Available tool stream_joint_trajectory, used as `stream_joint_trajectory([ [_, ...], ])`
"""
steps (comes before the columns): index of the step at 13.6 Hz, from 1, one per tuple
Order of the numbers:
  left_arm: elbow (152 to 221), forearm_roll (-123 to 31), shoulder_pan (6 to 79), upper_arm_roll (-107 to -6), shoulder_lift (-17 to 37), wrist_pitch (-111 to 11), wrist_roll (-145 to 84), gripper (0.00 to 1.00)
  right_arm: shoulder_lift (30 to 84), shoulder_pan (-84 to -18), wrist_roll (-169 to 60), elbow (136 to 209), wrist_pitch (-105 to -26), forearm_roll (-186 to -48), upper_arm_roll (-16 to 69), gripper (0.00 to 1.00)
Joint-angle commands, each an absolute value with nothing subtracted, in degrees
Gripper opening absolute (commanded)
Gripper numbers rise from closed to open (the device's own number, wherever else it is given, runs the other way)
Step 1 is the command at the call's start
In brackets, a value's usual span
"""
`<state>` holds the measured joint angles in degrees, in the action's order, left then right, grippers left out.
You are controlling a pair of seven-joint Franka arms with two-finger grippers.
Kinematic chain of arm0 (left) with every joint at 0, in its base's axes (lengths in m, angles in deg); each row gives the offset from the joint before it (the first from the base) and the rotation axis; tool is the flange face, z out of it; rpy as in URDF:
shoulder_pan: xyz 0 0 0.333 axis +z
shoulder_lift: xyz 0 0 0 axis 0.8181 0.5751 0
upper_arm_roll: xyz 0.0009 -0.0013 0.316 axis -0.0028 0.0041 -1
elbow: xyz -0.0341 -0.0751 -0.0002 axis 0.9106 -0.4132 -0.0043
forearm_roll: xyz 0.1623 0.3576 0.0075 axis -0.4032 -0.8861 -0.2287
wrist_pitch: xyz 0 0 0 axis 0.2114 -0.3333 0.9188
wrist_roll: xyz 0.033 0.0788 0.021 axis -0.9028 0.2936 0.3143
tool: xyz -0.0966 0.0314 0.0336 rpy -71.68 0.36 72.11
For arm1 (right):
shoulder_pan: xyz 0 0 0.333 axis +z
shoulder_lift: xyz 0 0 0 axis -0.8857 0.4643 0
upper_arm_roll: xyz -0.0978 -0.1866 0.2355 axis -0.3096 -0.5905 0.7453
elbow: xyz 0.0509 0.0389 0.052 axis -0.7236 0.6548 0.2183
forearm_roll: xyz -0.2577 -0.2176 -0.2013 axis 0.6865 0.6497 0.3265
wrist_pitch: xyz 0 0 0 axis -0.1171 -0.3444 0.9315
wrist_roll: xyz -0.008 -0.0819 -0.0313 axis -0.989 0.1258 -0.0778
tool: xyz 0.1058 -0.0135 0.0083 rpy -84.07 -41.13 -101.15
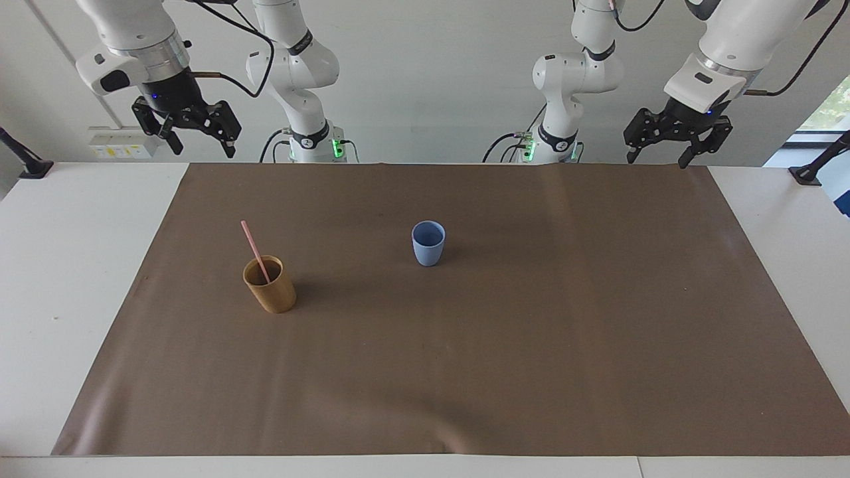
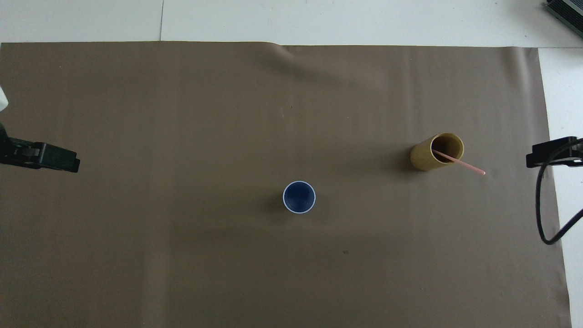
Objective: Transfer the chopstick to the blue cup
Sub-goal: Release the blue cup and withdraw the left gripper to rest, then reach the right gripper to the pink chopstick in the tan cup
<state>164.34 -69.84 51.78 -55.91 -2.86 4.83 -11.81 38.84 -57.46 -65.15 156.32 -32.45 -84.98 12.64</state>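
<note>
The pale-pink chopstick stands leaning in the tan-brown cup toward the right arm's end of the table. It also shows in the overhead view, with its top pointing toward the right gripper. The blue cup stands upright and empty near the middle of the mat, a little nearer to the robots than the tan cup. My right gripper is open and empty, raised over the mat's edge by its base. My left gripper is open and empty, raised over the mat at its own end.
A brown mat covers most of the white table. A black cable hangs from the right arm at that end of the mat.
</note>
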Motion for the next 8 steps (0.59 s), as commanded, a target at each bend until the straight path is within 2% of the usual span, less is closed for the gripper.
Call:
stream_joint_trajectory([
  [1,167.62,-71.21,52.69,-55.3,-5.72,5.46,-13.01,1.0,38.3,-57.68,-66.38,158.89,-34.2,-85.54,12.87,1.0],
  [3,169.03,-72.01,52.69,-55.3,-6.61,5.2,-14.25,1.0,39.18,-57.68,-65.07,161.96,-38.22,-86.41,12.96,1.0],
  [8,169.03,-72.01,52.61,-55.21,-6.61,5.02,-18.03,1.0,41.82,-56.8,-53.12,168.9,-42.53,-86.15,12.87,1.0],
])
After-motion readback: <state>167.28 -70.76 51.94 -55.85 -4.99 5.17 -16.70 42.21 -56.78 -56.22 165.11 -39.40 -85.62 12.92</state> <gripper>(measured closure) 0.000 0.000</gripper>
